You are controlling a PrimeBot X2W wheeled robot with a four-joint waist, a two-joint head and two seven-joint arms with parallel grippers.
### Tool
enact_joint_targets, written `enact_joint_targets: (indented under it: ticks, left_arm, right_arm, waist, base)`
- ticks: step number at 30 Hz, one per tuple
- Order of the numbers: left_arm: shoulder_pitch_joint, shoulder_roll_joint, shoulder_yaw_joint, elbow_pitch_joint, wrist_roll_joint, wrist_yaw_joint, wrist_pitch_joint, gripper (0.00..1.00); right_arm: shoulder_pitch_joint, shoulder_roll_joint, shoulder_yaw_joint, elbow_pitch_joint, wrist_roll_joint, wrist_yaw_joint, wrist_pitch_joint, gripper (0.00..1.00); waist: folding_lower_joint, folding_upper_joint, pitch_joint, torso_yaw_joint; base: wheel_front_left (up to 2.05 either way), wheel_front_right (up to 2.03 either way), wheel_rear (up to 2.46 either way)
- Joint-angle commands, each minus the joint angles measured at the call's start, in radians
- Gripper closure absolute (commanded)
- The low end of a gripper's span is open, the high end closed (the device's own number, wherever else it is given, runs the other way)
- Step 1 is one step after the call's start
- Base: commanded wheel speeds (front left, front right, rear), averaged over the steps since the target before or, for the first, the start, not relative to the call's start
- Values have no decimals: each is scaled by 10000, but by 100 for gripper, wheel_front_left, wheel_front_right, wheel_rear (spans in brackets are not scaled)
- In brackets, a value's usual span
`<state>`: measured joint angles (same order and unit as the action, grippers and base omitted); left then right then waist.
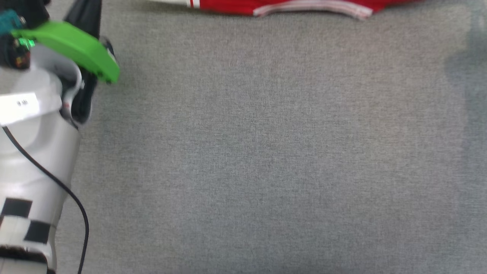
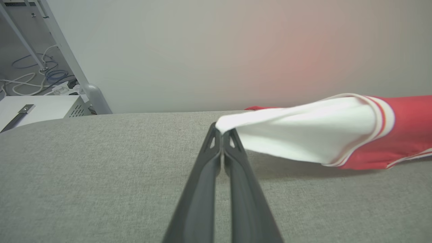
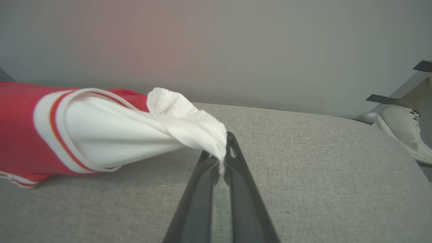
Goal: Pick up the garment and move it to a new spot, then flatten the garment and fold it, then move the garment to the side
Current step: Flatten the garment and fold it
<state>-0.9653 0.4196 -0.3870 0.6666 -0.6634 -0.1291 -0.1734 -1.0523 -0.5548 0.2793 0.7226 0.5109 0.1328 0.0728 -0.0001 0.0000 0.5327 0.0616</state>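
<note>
Garment [image 1: 304, 5], head view: a thin red strip w/ striped trim along the top edge, the rest cut off by the frame. It lies at the far side of the grey counter [image 1: 266, 152]. Left edge: pale left forearm [image 1: 34, 152] w/ green cover [image 1: 72, 47] and black cable [image 1: 57, 182]. The dark part beyond the cover runs out of frame, so the tips can't be read from this view.

Left wrist view: the left jaws are clenched, fingers [image 2: 199, 189] pressed together w/ no gap, pinching the tip of a white sleeve of the garment [image 2: 303, 135]. The sleeve is stretched taut and held above the counter [image 2: 84, 168], w/ a shadow under it. The red body runs off the right edge. Upper left, blurred: white frame leg [image 2: 67, 57] and floor cables [image 2: 37, 72].

Right wrist view: the right jaws are likewise clamped on cloth. A bunched white sleeve end of the garment [image 3: 118, 135] drapes over the fingers [image 3: 243, 195] and hides the left tip. Red body and striped cuff run off the left edge, and the lower hem touches the counter [image 3: 337, 168]. Far right, partly cut off: a person's pale shoe [image 3: 401, 131].
</note>
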Motion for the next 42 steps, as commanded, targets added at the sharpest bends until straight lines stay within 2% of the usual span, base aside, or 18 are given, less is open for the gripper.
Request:
enact_joint_targets:
  ticks: [1, 7, 16, 30, 36, 42]
  left_arm:
    - [439, 238, -20, -31, -141, -14, 101, 100]
    - [1998, 526, -599, -500, -654, -14, 907, 100]
    - [3587, 1078, -732, -1379, -1380, 77, 2172, 100]
    - [6764, 2042, -965, -4122, -2452, 770, 4019, 100]
    - [7905, 2318, -881, -5479, -3074, 1220, 4557, 100]
    - [8413, 2322, -1148, -6418, -3324, 1391, 5047, 100]
  right_arm:
    - [478, -251, 33, -141, 325, -21, 231, 100]
    - [2059, -695, 144, -669, 1349, -21, 1438, 100]
    - [3837, -1189, -205, -1301, 2129, -21, 2792, 100]
    - [6867, -1623, -1798, -2882, 2881, -21, 5214, 100]
    - [8362, -1509, -3069, -3915, 2940, -21, 6872, 100]
    - [9333, -896, -4145, -5167, 2347, -21, 7856, 100]
  waist:
    - [1, 0, -952, 29]
    - [1, 0, -1942, 51]
    - [1, 0, -2964, 174]
    - [1, 0, -4209, 345]
    - [1, 0, -4276, 422]
    - [1, 0, -4005, 519]
  base:
    - [0, 0, 0]
    - [0, 0, 0]
    - [0, 0, 0]
    - [0, 0, 0]
    - [0, 0, 0]
    - [0, 0, 0]
